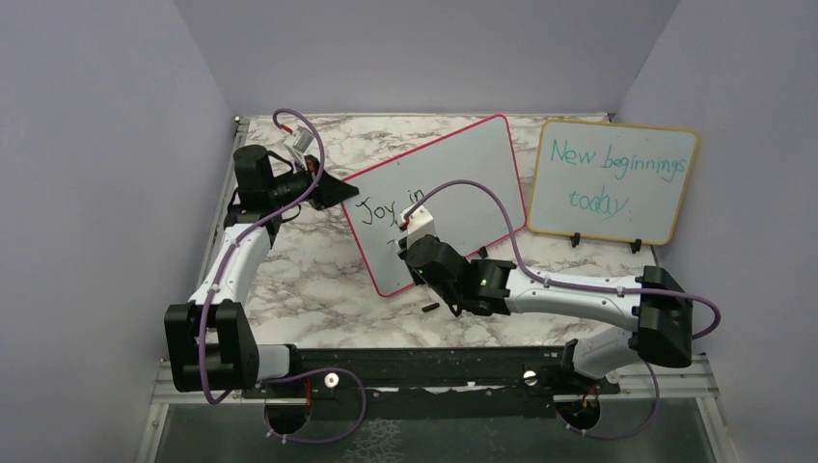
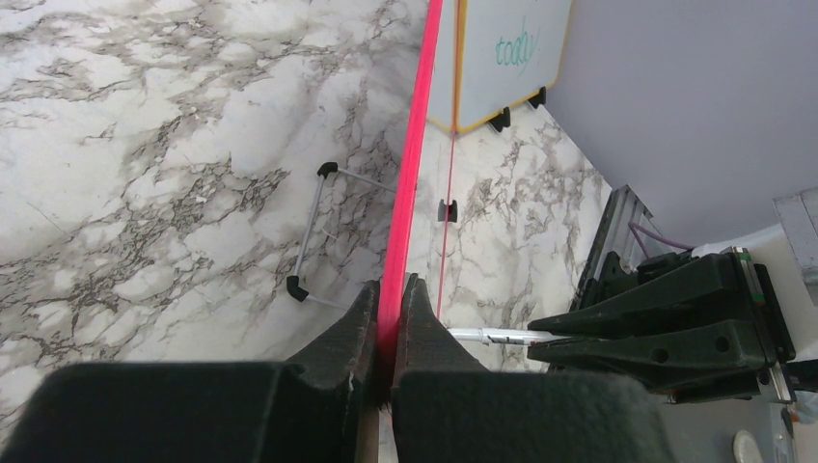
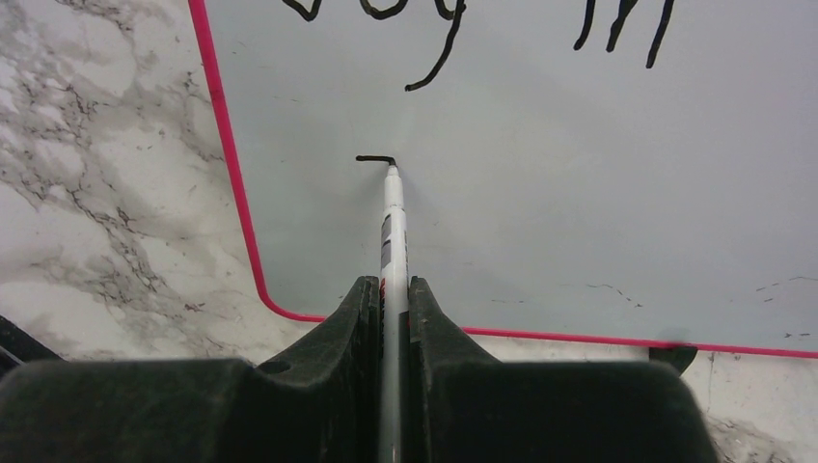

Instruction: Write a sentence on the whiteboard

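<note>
The whiteboard (image 1: pixel 463 178) with the red-pink frame stands tilted on the marble table. Black writing "Joy in" (image 1: pixel 381 207) is on its upper line. My left gripper (image 1: pixel 333 190) is shut on the board's left edge; the left wrist view shows its jaws (image 2: pixel 390 299) clamped on the pink frame (image 2: pixel 415 174). My right gripper (image 1: pixel 413 231) is shut on a white marker (image 3: pixel 393 222), its jaws (image 3: pixel 390 285) tight around the barrel. The marker tip touches the board (image 3: pixel 579 193) at the end of a short black stroke (image 3: pixel 374 159) below "Joy" (image 3: pixel 439 48).
A yellow-framed board (image 1: pixel 613 178) with teal writing stands at the back right, close to the whiteboard's right end. A small black item (image 1: pixel 430 308) lies on the table under the right arm. The whiteboard's wire stand (image 2: pixel 313 231) sits behind it. Walls close in on three sides.
</note>
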### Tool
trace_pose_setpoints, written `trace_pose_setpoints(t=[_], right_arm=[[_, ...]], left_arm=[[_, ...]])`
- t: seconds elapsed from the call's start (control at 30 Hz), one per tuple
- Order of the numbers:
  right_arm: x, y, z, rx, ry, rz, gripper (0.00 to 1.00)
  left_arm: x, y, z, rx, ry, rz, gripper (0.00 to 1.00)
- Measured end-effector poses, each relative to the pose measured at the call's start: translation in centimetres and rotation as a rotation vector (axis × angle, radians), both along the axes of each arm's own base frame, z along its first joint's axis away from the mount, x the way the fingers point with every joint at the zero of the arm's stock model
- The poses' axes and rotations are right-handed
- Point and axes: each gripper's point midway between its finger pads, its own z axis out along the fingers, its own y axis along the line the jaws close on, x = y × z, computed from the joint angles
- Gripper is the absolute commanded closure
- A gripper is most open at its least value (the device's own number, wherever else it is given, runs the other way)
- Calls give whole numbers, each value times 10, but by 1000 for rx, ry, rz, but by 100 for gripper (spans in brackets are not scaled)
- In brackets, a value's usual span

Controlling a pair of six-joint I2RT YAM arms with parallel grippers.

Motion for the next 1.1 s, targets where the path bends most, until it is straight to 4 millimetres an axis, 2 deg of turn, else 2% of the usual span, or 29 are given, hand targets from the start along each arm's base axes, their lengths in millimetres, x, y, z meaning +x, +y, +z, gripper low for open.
trace_pose_setpoints(t=[0.33,0.6,0.8,1.1], right_arm=[[1,-5,1,-13,-9,-16,100],[0,0,23,45,-44,22,100],[0,1,22,43,-43,29,100],[0,3,9,9,-29,29,100]], left_arm=[[0,0,0,0,0,0,100],[0,0,0,0,0,0,100],[0,0,0,0,0,0,100],[0,0,0,0,0,0,100]])
